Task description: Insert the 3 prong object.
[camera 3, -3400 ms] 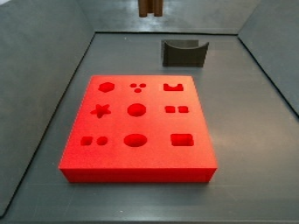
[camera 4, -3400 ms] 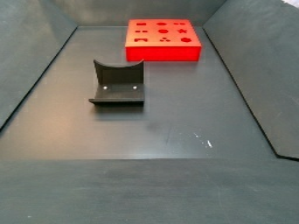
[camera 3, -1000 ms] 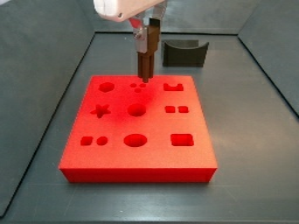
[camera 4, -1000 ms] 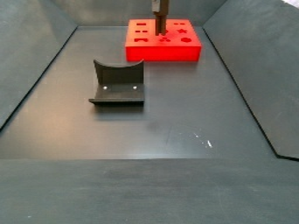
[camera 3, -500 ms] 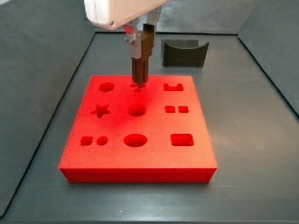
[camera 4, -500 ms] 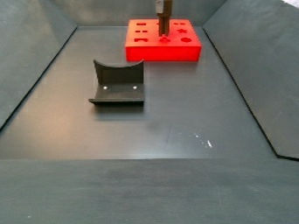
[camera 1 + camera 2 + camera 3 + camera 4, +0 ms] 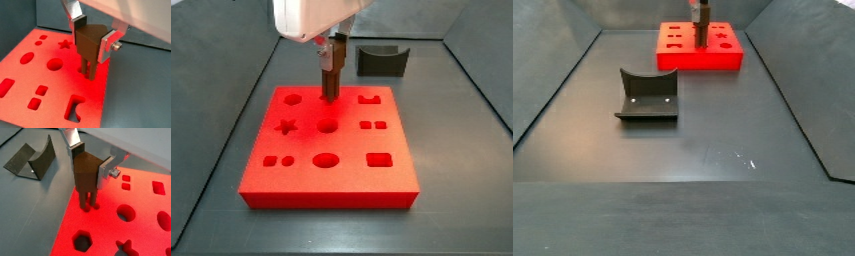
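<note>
**Claw holds the peg upright, prongs at the three-hole socket**

In both wrist views the claw [image 7: 90, 36] is closed on the peg [image 7: 88, 44], its flat silver fingers [image 7: 107, 44] pressed against opposite sides of the dark brown body. The peg's long axis runs straight down from the claw, so the peg hangs directly below the grip, upright and with no clear tilt.

Thin prongs [image 7: 87, 199] stick out of the peg's lower end. In a wrist view they reach the top face of the red block [image 7: 143, 235] near its edge, in the lower middle of the frame. They seem to be just over the block's surface, but how close they sit cannot be told, and the holes themselves are partly visible around them.

In a side view the claw [image 7: 333, 52] sits at upper centre of the frame, with the peg [image 7: 330, 76] standing over the back row of the block [image 7: 331, 195], between a hexagonal cutout to its left and a notched cutout to its right. In the other fixed view the peg [image 7: 702, 22] appears at the top centre, above the far block.

A dark curved holder [image 7: 648, 95] rests on the grey table [image 7: 714, 150], well apart from the block.

Judging from this, the insertion has not begun: the prongs must first be lined up with the holes, then comes a straight downward push along the peg's own axis.
</note>
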